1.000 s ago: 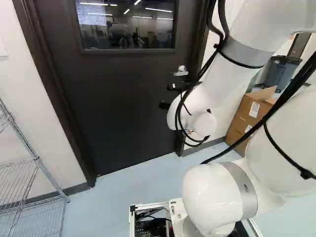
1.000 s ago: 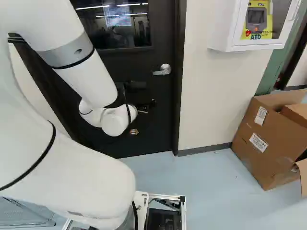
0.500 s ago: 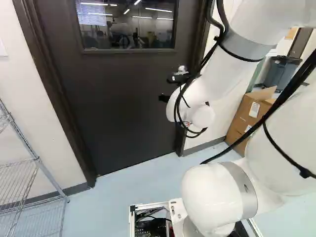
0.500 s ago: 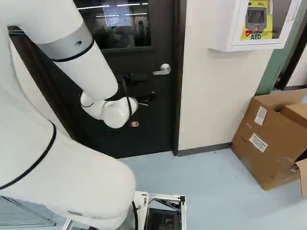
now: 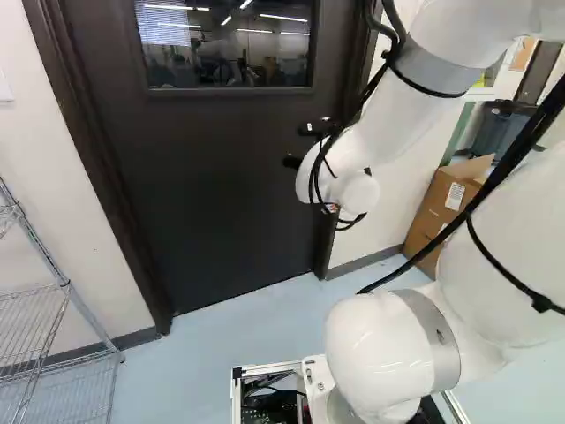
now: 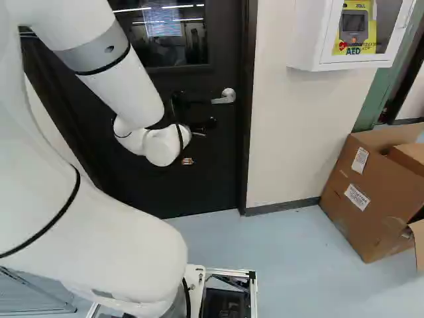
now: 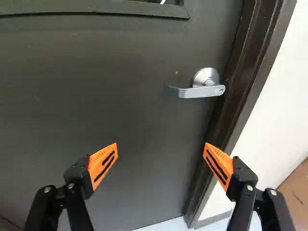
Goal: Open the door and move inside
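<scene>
A closed door [image 5: 221, 177] bars the way between wire rack [image 5: 66, 284] and cardboard box [image 6: 338, 212], fingers [image 5: 292, 162] spread apart.

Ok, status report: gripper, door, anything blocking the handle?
Gripper open and empty, not touching the lever handle. Door closed. Nothing visible between gripper and handle.

You have pale blue floor [image 6: 285, 242] meeting off-white wall [image 6: 285, 146] along a dark baseboard [image 6: 285, 206], with a wire rack [image 5: 67, 284] at the left of the left base view. At the right of the right base view, you see an open cardboard box [image 6: 354, 199] and a white wall cabinet [image 6: 310, 33]; bright light strips show in the window [image 5: 221, 49].
</scene>
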### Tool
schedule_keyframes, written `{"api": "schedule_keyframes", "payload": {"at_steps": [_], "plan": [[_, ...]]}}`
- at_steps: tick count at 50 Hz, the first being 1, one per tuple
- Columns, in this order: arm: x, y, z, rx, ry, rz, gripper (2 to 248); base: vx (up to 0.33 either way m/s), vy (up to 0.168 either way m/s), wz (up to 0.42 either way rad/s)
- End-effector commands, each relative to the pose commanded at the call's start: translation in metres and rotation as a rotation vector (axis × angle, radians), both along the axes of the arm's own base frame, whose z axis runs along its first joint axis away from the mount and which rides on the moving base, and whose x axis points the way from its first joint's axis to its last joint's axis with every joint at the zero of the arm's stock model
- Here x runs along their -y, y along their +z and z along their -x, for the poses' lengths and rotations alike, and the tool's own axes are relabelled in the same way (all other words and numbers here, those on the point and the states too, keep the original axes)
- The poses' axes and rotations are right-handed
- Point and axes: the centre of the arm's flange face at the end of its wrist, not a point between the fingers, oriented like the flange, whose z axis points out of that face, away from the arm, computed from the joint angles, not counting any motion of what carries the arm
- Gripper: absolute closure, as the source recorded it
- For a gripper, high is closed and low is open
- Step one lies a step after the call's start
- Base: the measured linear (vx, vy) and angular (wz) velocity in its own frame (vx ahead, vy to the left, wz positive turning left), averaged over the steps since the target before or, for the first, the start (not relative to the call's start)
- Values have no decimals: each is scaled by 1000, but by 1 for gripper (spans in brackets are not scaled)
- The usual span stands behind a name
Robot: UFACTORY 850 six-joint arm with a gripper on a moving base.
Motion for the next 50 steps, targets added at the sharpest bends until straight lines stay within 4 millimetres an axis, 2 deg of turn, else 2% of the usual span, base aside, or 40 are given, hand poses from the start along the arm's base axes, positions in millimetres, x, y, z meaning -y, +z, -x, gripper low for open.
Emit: {"api": "schedule_keyframes", "payload": {"at_steps": [50], "plan": [[1,54,-59,110,42,38,3,0,0,0]]}}
